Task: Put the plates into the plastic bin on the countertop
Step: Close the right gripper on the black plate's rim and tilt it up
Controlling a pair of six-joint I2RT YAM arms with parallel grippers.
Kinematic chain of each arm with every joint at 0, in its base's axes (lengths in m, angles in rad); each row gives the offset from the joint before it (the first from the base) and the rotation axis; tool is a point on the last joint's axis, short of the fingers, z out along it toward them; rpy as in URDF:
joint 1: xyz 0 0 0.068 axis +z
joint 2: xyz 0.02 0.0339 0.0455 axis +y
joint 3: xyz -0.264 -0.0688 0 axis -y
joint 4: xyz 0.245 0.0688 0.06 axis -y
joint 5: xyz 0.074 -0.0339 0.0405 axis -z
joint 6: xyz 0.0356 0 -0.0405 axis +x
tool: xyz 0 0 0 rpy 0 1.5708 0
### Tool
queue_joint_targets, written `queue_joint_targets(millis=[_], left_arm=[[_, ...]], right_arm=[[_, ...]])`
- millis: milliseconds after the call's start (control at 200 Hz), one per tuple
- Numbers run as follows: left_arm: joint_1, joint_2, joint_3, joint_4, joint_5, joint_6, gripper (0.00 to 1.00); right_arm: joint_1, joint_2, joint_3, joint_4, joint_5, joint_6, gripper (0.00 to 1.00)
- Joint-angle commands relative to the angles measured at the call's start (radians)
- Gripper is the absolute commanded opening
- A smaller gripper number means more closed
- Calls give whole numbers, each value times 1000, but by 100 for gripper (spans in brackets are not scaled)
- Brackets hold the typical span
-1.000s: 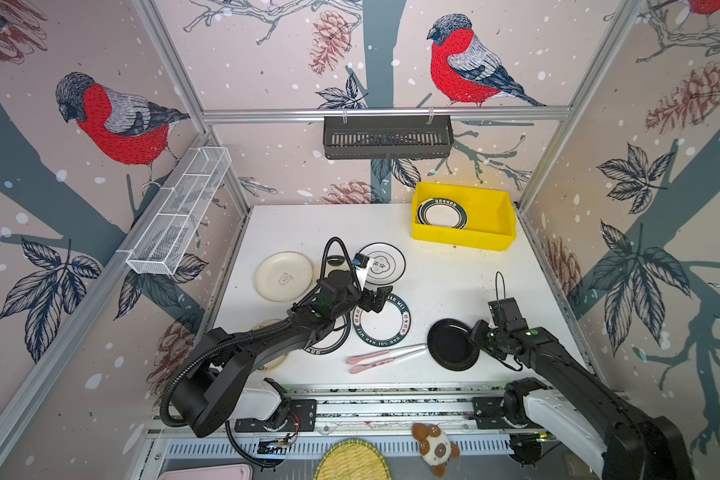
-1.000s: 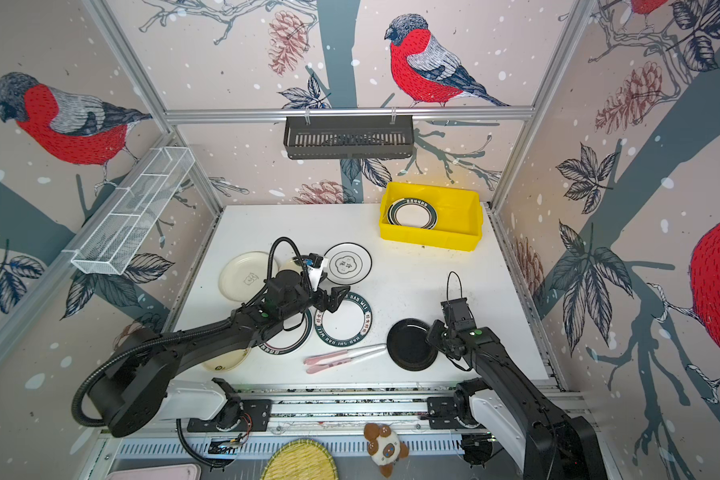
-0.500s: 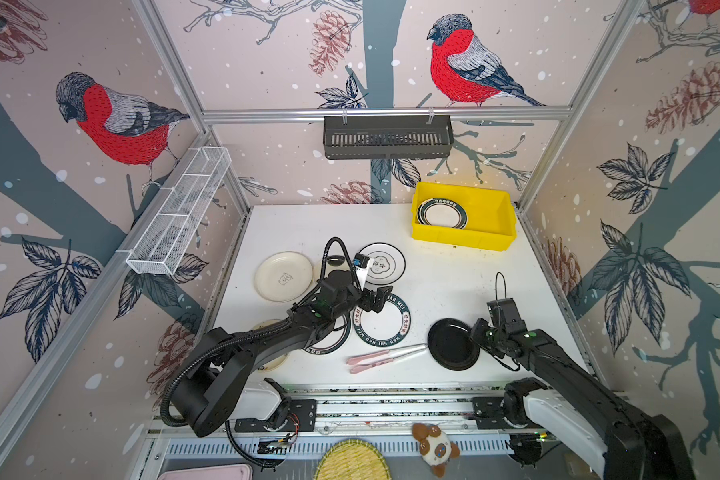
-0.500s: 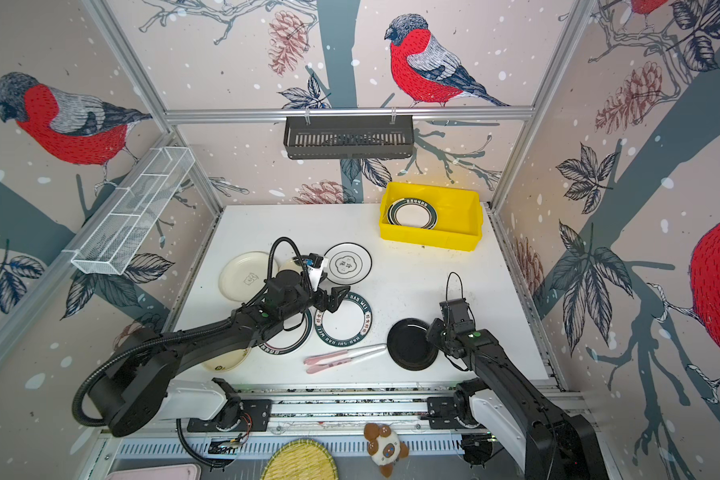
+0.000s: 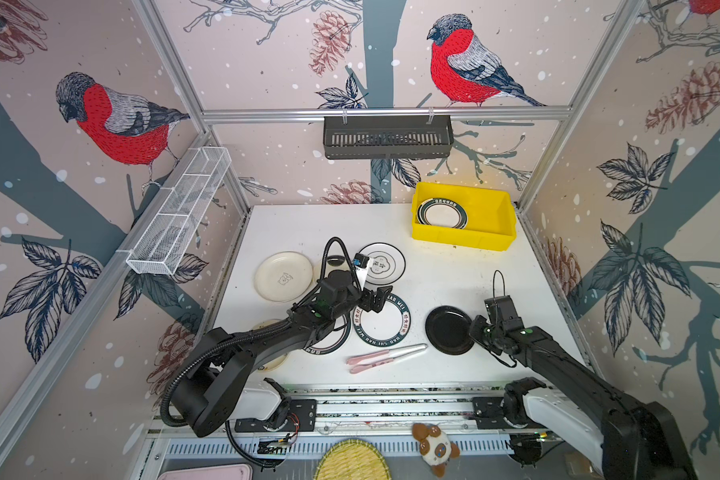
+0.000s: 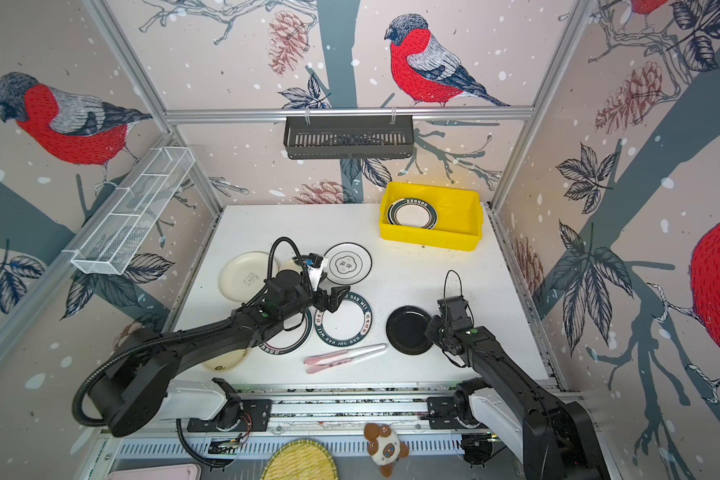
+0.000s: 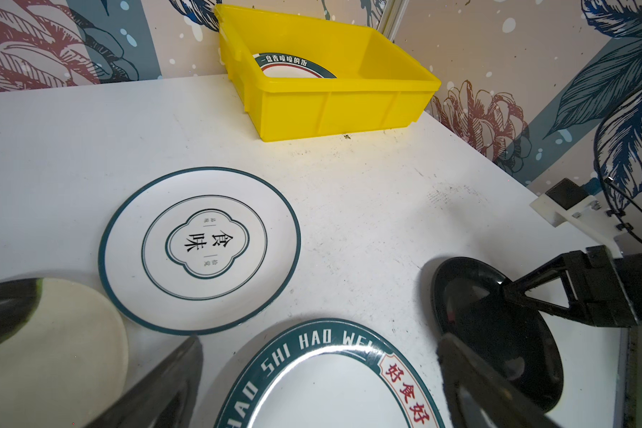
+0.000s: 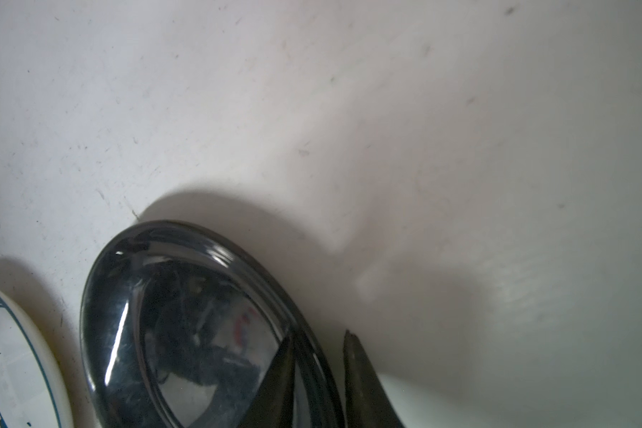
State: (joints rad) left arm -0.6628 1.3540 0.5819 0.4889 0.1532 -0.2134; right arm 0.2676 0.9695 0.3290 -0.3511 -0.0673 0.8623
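The glossy black plate (image 5: 447, 330) lies near the front right of the countertop (image 5: 474, 274). My right gripper (image 5: 474, 328) (image 8: 319, 333) straddles its rim, one finger inside, one outside, close together; whether they pinch it is unclear. My left gripper (image 5: 377, 299) (image 7: 319, 339) hangs open over the far edge of a green-rimmed lettered plate (image 5: 383, 328). A thin-rimmed white plate (image 5: 381, 264) and a cream plate (image 5: 283, 276) lie further back. Two more plates (image 5: 329, 345) are partly hidden under the left arm. The yellow plastic bin (image 5: 487, 237) at the back right holds one green-rimmed plate (image 5: 442, 214).
Two pink-and-white utensils (image 5: 385, 355) lie in front of the lettered plate. A black slotted basket (image 5: 387, 137) hangs on the back rail and a white wire shelf (image 5: 179, 212) on the left wall. A woven mat (image 5: 352, 461) and a plush toy (image 5: 435, 449) sit below the front rail.
The right gripper's fingers have drawn closer together around the black plate's rim. The left arm and the other plates have not moved.
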Motion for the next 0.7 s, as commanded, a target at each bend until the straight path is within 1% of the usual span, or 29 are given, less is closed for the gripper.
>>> queue_joint_targets(millis=[0, 90, 130, 440, 695], left_arm=[[0, -1, 4, 21, -11, 0, 98], [0, -1, 4, 20, -14, 0, 98], [-1, -1, 6, 19, -16, 2, 98], [0, 2, 6, 17, -20, 5, 98], [0, 1, 6, 17, -22, 6, 98]], right_arm=[[2, 18, -2, -46, 19, 36, 24], [2, 29, 0, -19, 13, 51, 20], [2, 33, 3, -12, 14, 55, 17], [1, 72, 58, 21, 35, 51, 3], [-18, 60, 108, 61, 42, 54, 1]])
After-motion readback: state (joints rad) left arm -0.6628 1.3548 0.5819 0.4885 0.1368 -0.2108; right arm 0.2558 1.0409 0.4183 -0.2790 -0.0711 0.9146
